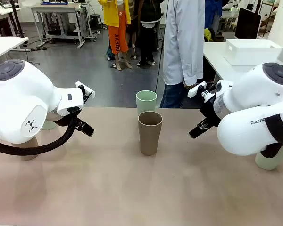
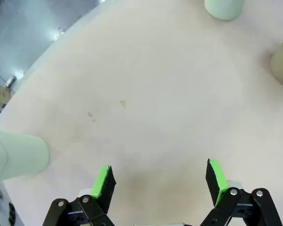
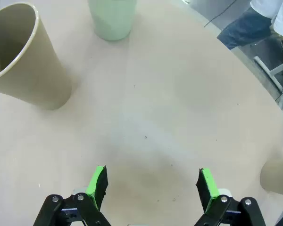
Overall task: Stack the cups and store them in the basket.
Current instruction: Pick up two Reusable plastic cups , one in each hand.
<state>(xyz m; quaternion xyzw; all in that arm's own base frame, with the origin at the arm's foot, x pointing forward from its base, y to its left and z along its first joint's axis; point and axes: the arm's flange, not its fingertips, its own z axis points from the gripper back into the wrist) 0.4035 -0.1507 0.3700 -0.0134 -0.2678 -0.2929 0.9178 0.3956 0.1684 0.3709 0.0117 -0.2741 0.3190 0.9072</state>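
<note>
**A:** Where do we stand?

**B:** We hold nothing. Our left gripper (image 2: 159,179) has its fingers spread wide, with only bare table (image 2: 146,94) between the pads. Our right gripper (image 3: 152,183) is spread the same way, also over bare top.

**A:** And the cups?

**B:** Ahead of the right fingers and off to one side stands the open tan cup (image 3: 26,59), upright. A mint cup (image 3: 112,18) is just beyond it, near but apart. A second tan cup (image 3: 277,176) sits just outside one right finger. On our left, a second mint cup (image 2: 19,154) sits just outside one finger, beside the gripper and not between its pads.

**A:** So what is our step?

**B:** We judge that no cup is nested yet, so the first pick comes first. We centre a cup between the pads before closing, since a light tumbler likely tips if one pad touches early. We grip the wall below the rim, because the taper may let it slip. We lift straight up and line up over the open mouth. Then we lower along the axis and let go only once it seats.

**A:** The basket?

**B:** That comes after we build the stack.
</note>
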